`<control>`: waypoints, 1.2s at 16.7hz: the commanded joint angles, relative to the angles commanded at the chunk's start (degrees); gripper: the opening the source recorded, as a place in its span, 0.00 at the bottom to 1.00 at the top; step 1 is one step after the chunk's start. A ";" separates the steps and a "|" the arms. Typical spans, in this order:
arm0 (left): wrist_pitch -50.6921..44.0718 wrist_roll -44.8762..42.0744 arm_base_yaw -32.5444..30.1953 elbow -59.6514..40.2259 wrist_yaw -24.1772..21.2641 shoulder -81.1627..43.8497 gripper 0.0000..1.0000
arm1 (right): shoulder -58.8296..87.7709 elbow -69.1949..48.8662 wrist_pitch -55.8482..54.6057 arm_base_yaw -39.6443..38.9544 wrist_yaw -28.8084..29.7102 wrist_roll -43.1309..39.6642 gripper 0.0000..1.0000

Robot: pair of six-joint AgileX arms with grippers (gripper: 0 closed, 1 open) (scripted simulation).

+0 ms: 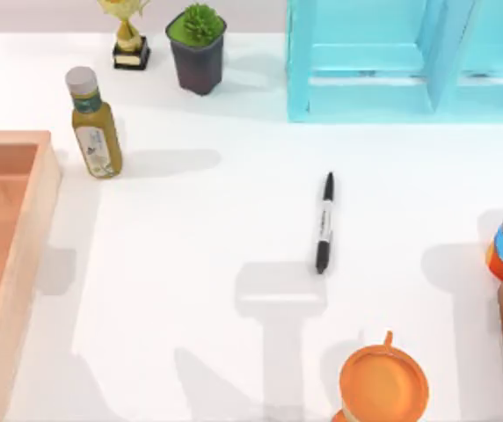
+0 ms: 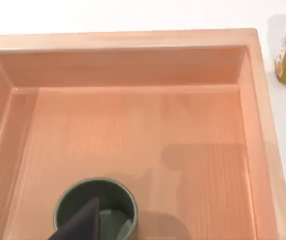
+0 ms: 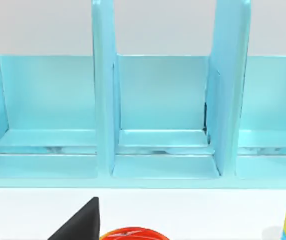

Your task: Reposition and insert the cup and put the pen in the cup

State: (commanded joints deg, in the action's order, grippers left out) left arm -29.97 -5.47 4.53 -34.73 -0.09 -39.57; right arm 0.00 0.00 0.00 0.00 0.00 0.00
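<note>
Currently your left gripper (image 2: 78, 225) hovers over the cup (image 2: 95, 207), which stands upright inside the wooden tray (image 1: 23, 229) at the counter's left edge; whether its jaws grasp it you cannot tell. The pen (image 1: 324, 222) lies mid-counter, untouched. Judged step: cup placement; next, pick up the pen.
</note>
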 joint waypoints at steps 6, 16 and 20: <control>-24.72 -4.05 3.75 -26.16 0.05 -35.69 1.00 | 0.00 0.00 0.00 0.00 0.00 0.00 1.00; -43.64 -7.48 6.98 -49.90 0.20 -61.47 1.00 | 0.00 0.00 0.00 0.00 0.00 0.00 1.00; -43.51 -7.42 6.68 -49.75 0.21 -61.30 1.00 | 0.00 0.00 0.00 0.00 0.00 0.00 1.00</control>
State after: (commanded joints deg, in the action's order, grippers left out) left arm -73.48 -12.89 11.21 -84.48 0.12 -100.87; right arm 0.00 0.00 0.00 0.00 0.00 0.00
